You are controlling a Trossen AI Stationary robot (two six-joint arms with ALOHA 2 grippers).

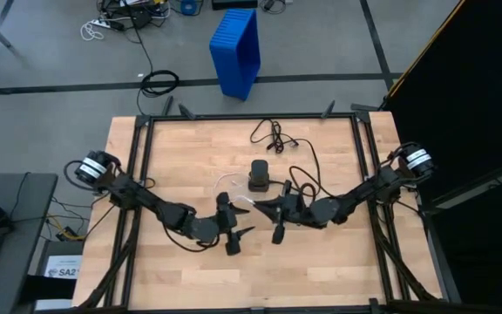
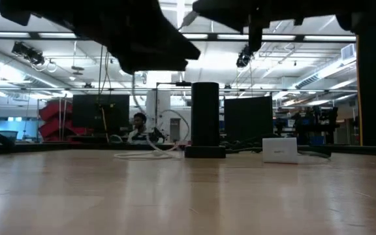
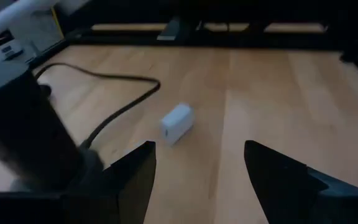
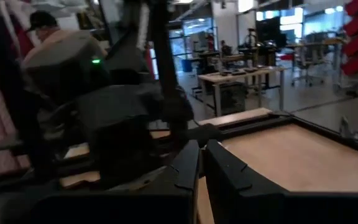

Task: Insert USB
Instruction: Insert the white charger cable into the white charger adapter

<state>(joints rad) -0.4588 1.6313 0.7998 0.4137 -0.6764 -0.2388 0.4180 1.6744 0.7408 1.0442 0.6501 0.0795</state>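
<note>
The left hand (image 1: 232, 228) hovers over the counter (image 1: 338, 262) with its fingers partly open, holding nothing. The right hand (image 1: 273, 216) hangs close by, its fingers (image 4: 188, 168) nearly together around a thin white end of the USB cable (image 1: 227, 186). The cable's loops lie on the counter just beside the upright black box (image 1: 259, 175). A small white adapter (image 3: 176, 122) lies near the box.

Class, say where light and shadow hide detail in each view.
Low view: bright ceiling lights silhouette the black box. Left wrist view: the left gripper shows dark over the lit table. Right wrist view: the right gripper is dark against the bright room. High view: even light.
</note>
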